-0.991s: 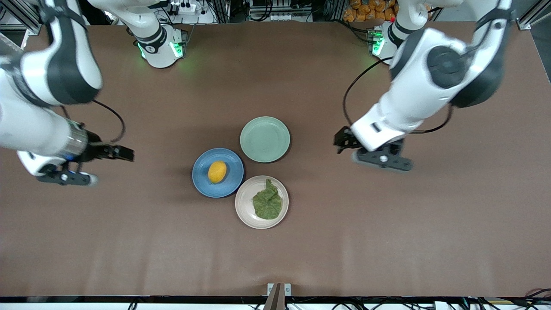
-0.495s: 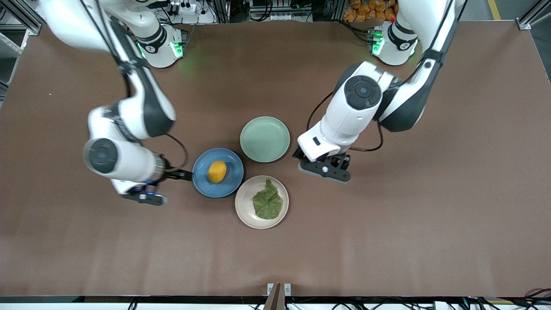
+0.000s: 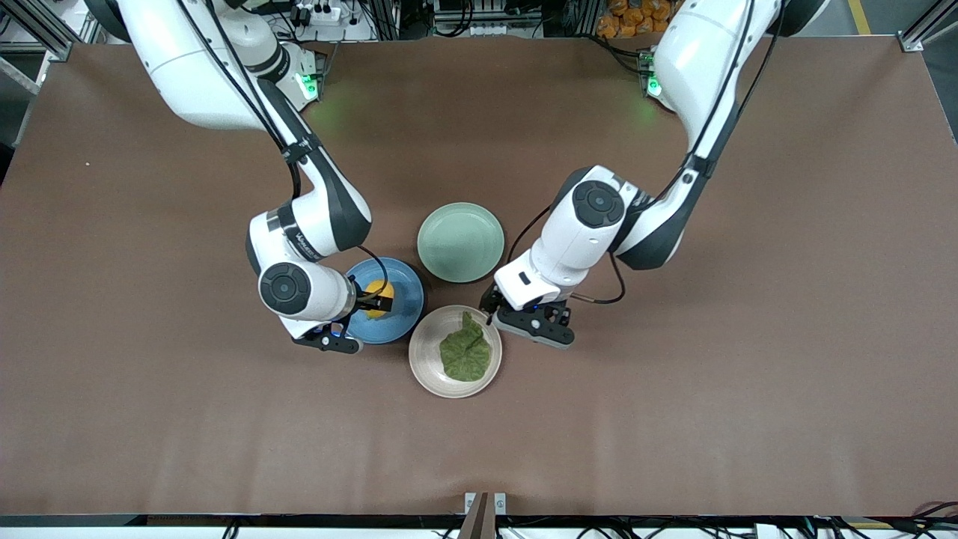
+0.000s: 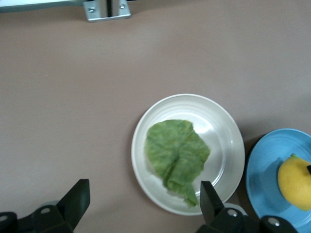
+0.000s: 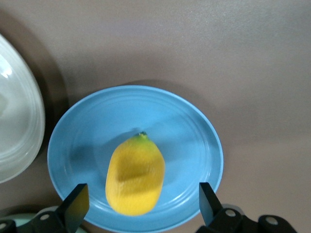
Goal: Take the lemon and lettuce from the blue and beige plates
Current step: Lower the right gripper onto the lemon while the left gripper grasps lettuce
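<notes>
Three plates are grouped mid-counter [image 3: 673, 419]. The lemon [image 3: 381, 287] is carried on the blue plate [image 3: 400, 314], toward the right arm's end; the lettuce [image 3: 465, 352] lies on the beige plate [image 3: 426, 359] – nearest the front camera. The mint plate [image 3: 460, 242] is set farthest.

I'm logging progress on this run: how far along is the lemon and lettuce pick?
Nothing is picked yet. The lemon lies on the blue plate and the lettuce on the beige plate. In hand: the right gripper hangs open over the lemon, and the left gripper is open over the beige plate's edge. Left to do: closing on both and lifting them off.
</notes>
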Controlling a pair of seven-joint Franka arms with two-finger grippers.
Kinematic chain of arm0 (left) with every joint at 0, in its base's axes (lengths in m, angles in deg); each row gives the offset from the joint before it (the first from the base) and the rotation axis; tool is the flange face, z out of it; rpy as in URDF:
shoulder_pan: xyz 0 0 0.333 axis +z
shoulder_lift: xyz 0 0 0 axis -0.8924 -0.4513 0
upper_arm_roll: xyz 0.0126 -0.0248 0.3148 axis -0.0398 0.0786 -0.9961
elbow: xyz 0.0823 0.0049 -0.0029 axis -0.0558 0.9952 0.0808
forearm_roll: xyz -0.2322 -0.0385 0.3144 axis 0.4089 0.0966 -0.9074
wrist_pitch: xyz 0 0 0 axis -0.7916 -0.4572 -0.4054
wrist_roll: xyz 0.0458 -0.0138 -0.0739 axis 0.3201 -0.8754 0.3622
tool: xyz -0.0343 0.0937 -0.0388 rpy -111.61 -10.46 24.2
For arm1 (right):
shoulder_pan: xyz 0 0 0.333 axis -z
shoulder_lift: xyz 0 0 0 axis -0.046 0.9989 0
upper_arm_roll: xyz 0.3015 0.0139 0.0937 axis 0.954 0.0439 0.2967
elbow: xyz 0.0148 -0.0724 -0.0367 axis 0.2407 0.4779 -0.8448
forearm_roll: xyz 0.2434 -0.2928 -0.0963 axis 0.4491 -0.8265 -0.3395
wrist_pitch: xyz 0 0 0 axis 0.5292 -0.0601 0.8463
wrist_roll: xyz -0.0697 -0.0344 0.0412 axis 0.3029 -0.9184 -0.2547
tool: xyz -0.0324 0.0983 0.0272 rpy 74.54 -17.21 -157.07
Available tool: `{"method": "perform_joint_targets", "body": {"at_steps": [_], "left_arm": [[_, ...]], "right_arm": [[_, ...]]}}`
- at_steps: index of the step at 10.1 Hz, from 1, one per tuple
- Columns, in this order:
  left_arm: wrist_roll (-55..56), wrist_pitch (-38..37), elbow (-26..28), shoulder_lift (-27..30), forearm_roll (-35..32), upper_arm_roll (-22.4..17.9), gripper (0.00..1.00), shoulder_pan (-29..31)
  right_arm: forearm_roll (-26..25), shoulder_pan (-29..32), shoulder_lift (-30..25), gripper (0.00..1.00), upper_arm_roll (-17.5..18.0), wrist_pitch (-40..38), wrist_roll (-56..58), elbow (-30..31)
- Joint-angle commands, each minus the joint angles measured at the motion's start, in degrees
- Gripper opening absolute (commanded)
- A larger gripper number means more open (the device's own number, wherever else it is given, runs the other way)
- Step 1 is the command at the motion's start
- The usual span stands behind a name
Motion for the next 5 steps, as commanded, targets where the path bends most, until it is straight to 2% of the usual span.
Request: {"method": "perform_joint_targets", "body": {"at_steps": [1, 4, 5], "left_arm": [[2.6, 4.7, -1.9, -3.8, -1.7, -0.8, 1.00, -3.0], [4.2, 8.5, -1.8, -6.9, -1.7, -6.2, 1.00, -8.4], [4.2, 8.6, -1.8, -7.6, -1.7, -6.7, 1.00, -8.9]], "right_arm": [[0.5, -0.4, 3.0, 1.00, 0.4, 1.5, -1.0, -0.9], [1.0, -0.7, 4.5, 1.00, 0.4, 3.0, -1.0, -0.9], [3.4, -0.9, 4.9, 1.00, 0.4, 3.3, -1.0, -0.9]]}}
